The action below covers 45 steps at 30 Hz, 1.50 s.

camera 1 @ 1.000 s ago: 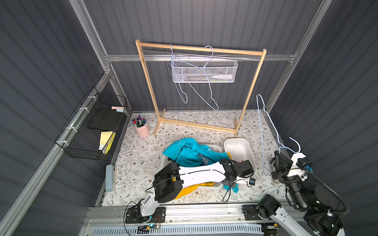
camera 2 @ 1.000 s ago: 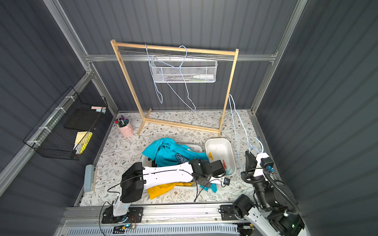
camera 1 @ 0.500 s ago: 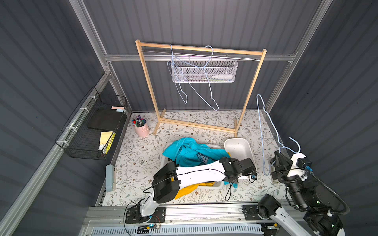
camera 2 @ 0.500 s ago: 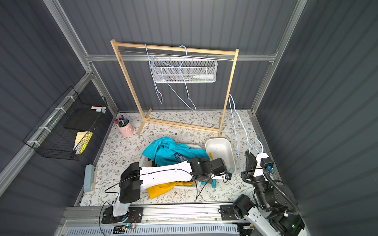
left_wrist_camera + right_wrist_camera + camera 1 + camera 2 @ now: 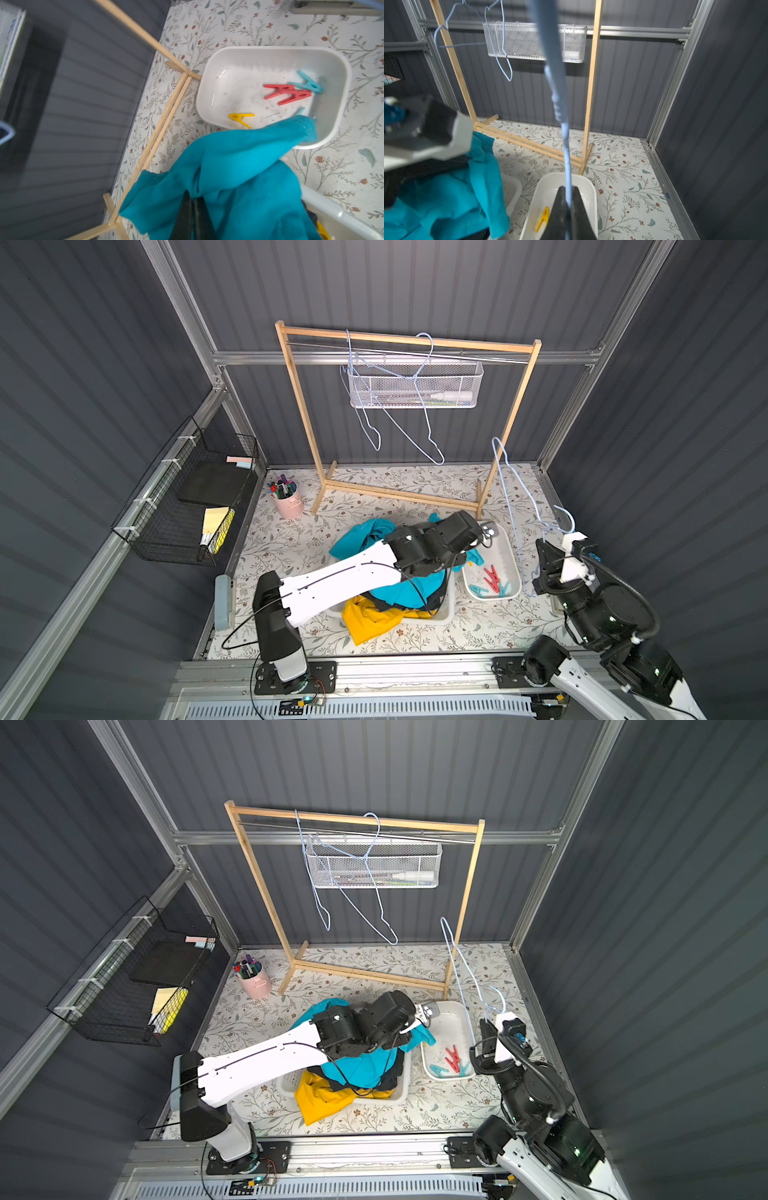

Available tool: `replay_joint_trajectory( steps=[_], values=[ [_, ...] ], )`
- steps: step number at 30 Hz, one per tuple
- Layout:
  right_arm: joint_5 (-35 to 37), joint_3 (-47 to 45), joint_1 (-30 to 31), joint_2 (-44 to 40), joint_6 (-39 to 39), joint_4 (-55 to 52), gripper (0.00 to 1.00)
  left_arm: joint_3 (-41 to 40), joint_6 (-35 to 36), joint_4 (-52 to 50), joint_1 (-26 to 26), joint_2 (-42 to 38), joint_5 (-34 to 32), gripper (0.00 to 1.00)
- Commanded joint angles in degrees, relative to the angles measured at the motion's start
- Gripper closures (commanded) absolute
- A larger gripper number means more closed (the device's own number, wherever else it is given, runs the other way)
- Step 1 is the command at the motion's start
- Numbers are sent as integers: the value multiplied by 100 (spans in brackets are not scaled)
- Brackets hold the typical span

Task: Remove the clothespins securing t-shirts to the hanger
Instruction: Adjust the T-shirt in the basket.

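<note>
Left pincer [image 5: 192, 195] shifted — clamped on crumpled teal t-shirt [image 5: 239, 158], right pincer [image 5: 568, 190] pinching blue hanger [image 5: 563, 124]

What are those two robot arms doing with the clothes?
The left gripper pinches the teal t-shirt, which lies bunched over a white basket with a yellow shirt. The right gripper holds a bare blue wire hanger. Red, teal and yellow clothespins already lie in the small white tub.

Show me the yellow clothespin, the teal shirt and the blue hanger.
yellow clothespin [image 5: 239, 117], left wrist view, its body.
teal shirt [image 5: 239, 166], left wrist view, middle fabric.
blue hanger [image 5: 565, 145], right wrist view, straight wire.
</note>
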Motion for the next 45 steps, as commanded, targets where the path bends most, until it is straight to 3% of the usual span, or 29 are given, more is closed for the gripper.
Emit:
replay_joint_trajectory(
  steps=[1, 9, 11, 14, 16, 24, 32, 36, 45],
  values=[
    [-83, 470, 0, 547, 226, -214, 100, -544, -471, 2, 151, -320, 7, 92],
    [-327, 2066, -240, 2474, 261, -626, 100, -1865, -760, 125, 310, -1073, -68, 80],
    [-760, 2464, -575, 2900, 272, -790, 100, -2095, -816, 128, 317, -1183, -33, 77],
    [-2026, 3103, -1462, 3561, 582, -1066, 100, -2548, -925, 120, 319, -1327, 83, 72],
    [-2355, 3333, -1815, 3819, 669, -935, 100, -2781, -933, 134, 320, -1389, 70, 65],
    [-2460, 3908, -2202, 4438, 504, -287, 100, -3022, -814, -217, 337, -1252, 184, 30],
    [-2021, 4350, -2225, 4874, 467, -69, 100, -3356, -85, 403, 337, -1413, 200, 6],
    [-1910, 4765, -2233, 5275, 428, 2, 100, -3523, 60, 720, 337, -1578, 399, 0],
    [-2024, 6069, -2346, 6437, 264, 54, 100, -3966, 60, 1300, 337, -2005, 638, 1]
  ],
)
